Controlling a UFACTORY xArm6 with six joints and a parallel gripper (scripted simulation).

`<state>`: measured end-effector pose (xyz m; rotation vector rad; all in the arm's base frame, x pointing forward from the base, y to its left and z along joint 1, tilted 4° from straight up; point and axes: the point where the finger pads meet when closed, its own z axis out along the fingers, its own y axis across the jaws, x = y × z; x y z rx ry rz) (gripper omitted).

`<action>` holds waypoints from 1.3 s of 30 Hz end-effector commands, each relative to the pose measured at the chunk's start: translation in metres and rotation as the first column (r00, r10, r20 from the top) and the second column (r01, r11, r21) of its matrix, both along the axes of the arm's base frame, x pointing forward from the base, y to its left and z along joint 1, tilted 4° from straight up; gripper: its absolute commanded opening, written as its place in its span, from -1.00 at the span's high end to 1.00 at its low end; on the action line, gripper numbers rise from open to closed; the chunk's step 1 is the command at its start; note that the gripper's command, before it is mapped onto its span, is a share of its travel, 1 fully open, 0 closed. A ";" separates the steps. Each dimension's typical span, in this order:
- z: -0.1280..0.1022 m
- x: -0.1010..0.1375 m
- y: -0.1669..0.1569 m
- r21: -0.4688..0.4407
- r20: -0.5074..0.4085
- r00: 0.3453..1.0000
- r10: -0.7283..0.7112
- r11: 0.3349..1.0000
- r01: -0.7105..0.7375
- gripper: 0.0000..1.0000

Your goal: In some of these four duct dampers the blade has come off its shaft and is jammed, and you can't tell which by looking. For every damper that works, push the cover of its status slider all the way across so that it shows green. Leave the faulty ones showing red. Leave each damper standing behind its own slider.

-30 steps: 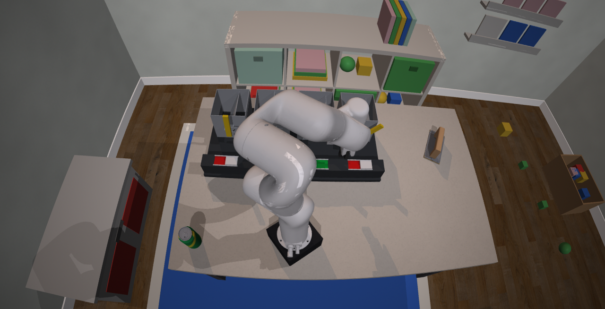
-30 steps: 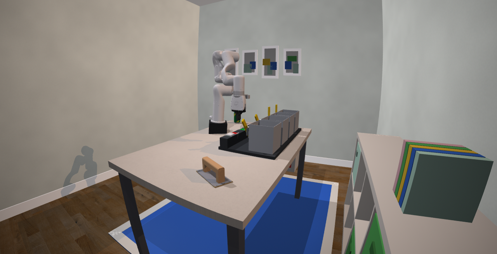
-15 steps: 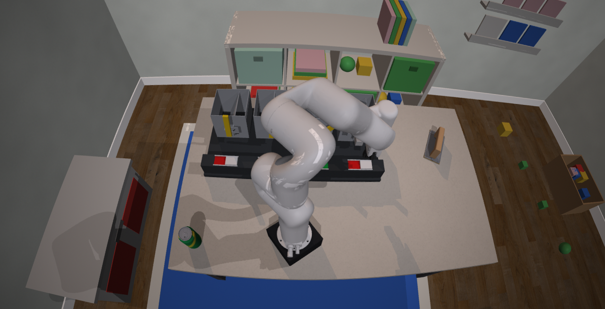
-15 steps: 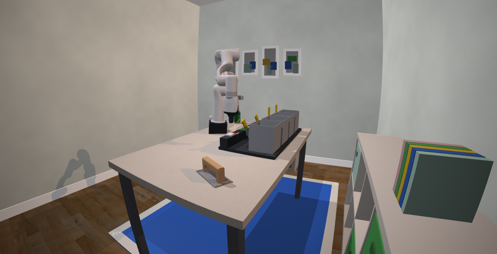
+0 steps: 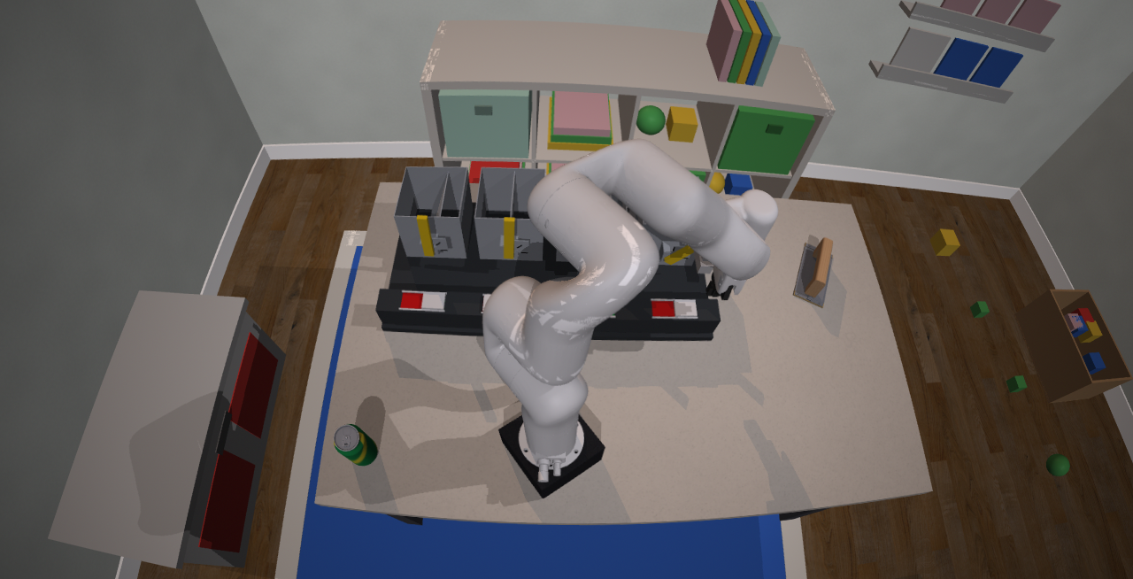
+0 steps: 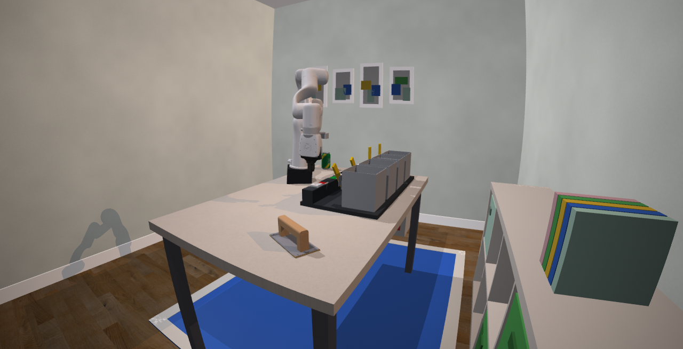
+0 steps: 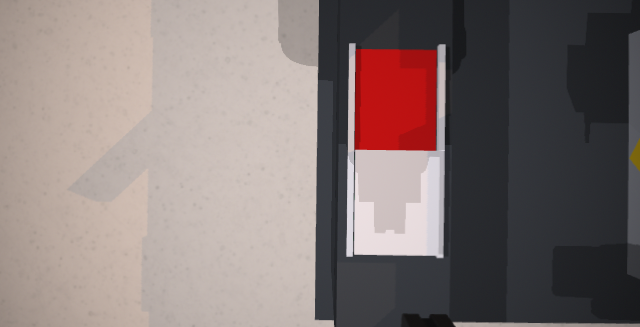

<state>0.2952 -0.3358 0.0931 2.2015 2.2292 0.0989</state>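
Four grey duct dampers (image 6: 377, 179) stand in a row on a black base; in the overhead view I see the left two (image 5: 431, 214) (image 5: 506, 214), and my arm hides the others. Their left two yellow levers (image 5: 425, 235) stand upright; the right two are tilted. The rightmost slider (image 7: 396, 151) shows red (image 7: 396, 99), with its white cover (image 7: 397, 202) over the other half. The leftmost slider (image 5: 423, 300) also shows red. My gripper (image 5: 725, 286) is shut and empty, hovering above the right end of the slider strip; its dark fingertips (image 7: 429, 319) show at the wrist view's bottom edge.
A wooden-handled float (image 5: 815, 270) lies on the table to the right of the base. A green can (image 5: 355, 444) stands at the front left corner. A shelf unit (image 5: 626, 100) stands behind the table.
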 end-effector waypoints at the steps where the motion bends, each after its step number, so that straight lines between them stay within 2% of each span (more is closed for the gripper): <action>1: 0.001 0.001 -0.003 -0.002 0.002 1.000 0.000 1.000 0.000 1.00; 8: -0.036 0.002 0.000 -0.002 0.001 1.000 0.000 1.000 0.000 1.00; 39: -0.037 0.002 0.000 -0.002 0.001 1.000 0.000 1.000 0.000 1.00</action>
